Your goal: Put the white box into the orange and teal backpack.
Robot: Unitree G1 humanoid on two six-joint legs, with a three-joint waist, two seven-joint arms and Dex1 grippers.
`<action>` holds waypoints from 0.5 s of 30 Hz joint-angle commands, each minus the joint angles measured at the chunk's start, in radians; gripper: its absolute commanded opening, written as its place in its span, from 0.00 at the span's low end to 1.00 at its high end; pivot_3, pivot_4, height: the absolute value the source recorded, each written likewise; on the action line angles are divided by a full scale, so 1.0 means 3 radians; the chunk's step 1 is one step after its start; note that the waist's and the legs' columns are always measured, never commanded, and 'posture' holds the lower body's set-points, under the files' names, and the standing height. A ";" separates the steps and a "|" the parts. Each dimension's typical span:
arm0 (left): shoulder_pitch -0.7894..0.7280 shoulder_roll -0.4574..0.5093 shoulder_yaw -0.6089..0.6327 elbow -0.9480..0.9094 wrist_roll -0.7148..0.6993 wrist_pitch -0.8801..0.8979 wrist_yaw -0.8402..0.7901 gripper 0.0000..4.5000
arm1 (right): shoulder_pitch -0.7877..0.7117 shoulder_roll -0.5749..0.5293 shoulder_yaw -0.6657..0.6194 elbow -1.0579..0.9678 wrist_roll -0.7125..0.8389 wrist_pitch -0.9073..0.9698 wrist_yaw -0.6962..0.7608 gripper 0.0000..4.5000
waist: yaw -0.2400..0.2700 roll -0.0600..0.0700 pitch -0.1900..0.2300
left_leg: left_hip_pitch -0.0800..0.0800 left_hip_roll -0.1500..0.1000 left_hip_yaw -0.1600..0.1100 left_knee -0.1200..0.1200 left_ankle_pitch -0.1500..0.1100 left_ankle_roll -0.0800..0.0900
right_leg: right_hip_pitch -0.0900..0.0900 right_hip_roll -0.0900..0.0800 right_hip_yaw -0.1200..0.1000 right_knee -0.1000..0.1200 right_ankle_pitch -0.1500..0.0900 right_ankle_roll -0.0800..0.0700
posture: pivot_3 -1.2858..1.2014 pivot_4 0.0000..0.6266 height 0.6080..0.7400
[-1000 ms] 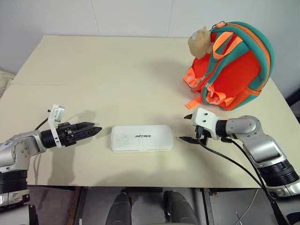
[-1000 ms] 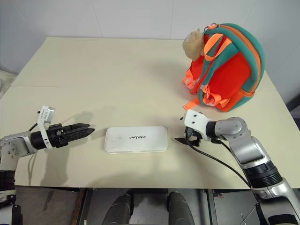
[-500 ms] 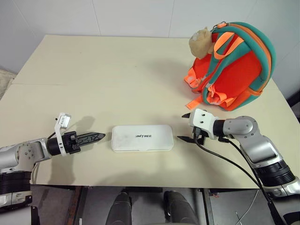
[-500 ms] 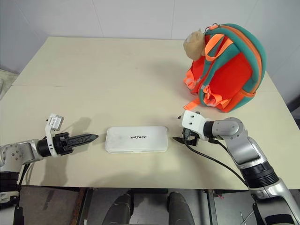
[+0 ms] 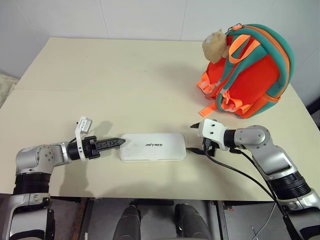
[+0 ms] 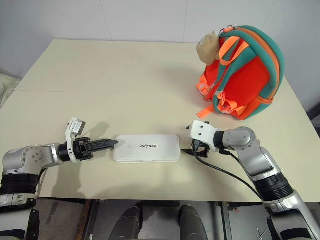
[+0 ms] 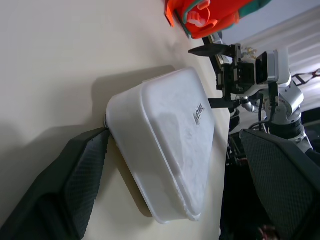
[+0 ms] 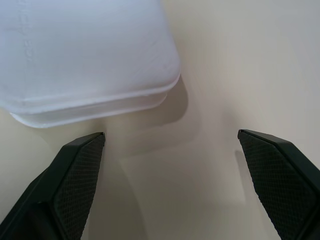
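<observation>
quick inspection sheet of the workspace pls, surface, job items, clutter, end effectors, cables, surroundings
surface: beige table, seam across its left part
job's things: white box flat near the front edge; orange and teal backpack upright at far right, tan plush toy on it
clutter: nothing seen
grippers: left end effector open, one finger touching the box's left end; right end effector open at its right end
cables: black cable along the right arm
surroundings: white wall behind
</observation>
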 commanded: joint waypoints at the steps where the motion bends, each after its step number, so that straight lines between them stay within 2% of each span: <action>1: -0.0005 -0.0029 -0.0111 -0.0028 -0.0035 0.0115 -0.0021 1.00 | 0.0003 -0.0007 -0.0049 -0.0096 0.0015 -0.0067 0.0029 1.00 | 0.0000 0.0000 0.0000 | 0.0000 0.0000 0.0000 0.0000 0.0000 0.0000 | 0.0000 0.0000 0.0000 0.0000 0.0000 0.0000 | 0.52 0.24 1.00; 15: 0.0247 0.0213 -0.0031 -0.0393 -0.0146 0.0391 0.0032 1.00 | 0.0057 -0.0004 -0.0059 -0.0137 0.0004 -0.0083 -0.0002 1.00 | -0.0028 0.0000 0.0000 | 0.0003 0.0000 0.0000 -0.0005 0.0000 0.0000 | 0.0000 0.0000 0.0001 -0.0002 -0.0001 -0.0001 | 0.52 0.24 1.00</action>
